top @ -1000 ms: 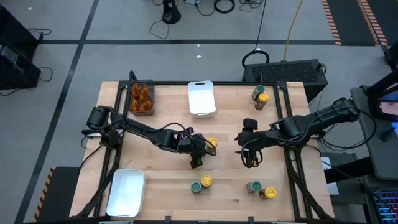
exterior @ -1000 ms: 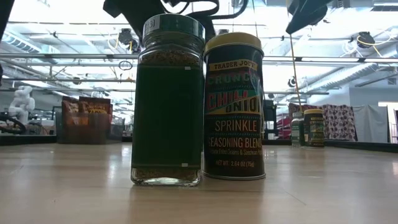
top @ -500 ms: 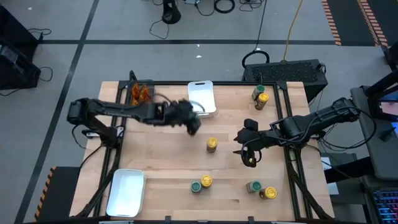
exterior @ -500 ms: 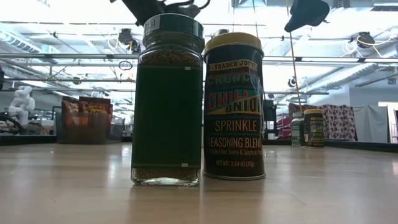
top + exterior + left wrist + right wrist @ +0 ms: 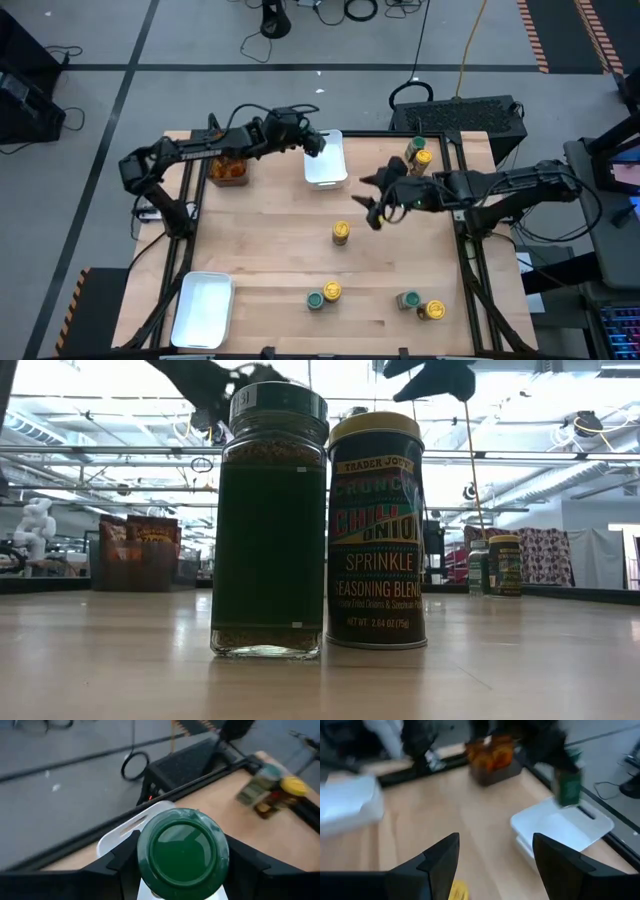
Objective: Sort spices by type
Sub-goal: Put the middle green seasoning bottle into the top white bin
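Note:
My left gripper (image 5: 315, 142) is shut on a green-lidded spice jar (image 5: 182, 852) over the far white tray (image 5: 325, 165). The right wrist view also shows this jar (image 5: 567, 787) above the tray (image 5: 560, 827). My right gripper (image 5: 375, 212) hangs open and holds nothing, to the right of a lone yellow-lidded jar (image 5: 341, 233) standing mid-table. More jars stand in pairs: a green one (image 5: 315, 299) beside a yellow one (image 5: 332, 291) near the front, another pair (image 5: 420, 306) at the front right, and a third (image 5: 418, 152) at the far right. My left gripper pinches the green-lidded jar between its two fingers (image 5: 122, 867), one on each side just under the lid's rim (image 5: 143, 862). The lid faces the wrist camera and hides the place of contact. The jar is lifted clear, above the white tray.
A dark clear-sided bin (image 5: 228, 160) with orange-brown pieces stands at the far left, beside the tray. A second white tray (image 5: 203, 310) lies at the near left corner. A black frame (image 5: 455, 190) borders the table. Bare wood lies between the lone jar and the front pairs.
My left gripper has risen from beside the lone yellow-lidded jar and swung toward the far edge, carrying the green-lidded jar to above the far white tray. My right gripper has moved toward the far edge and a little left, tipping its fingers up.

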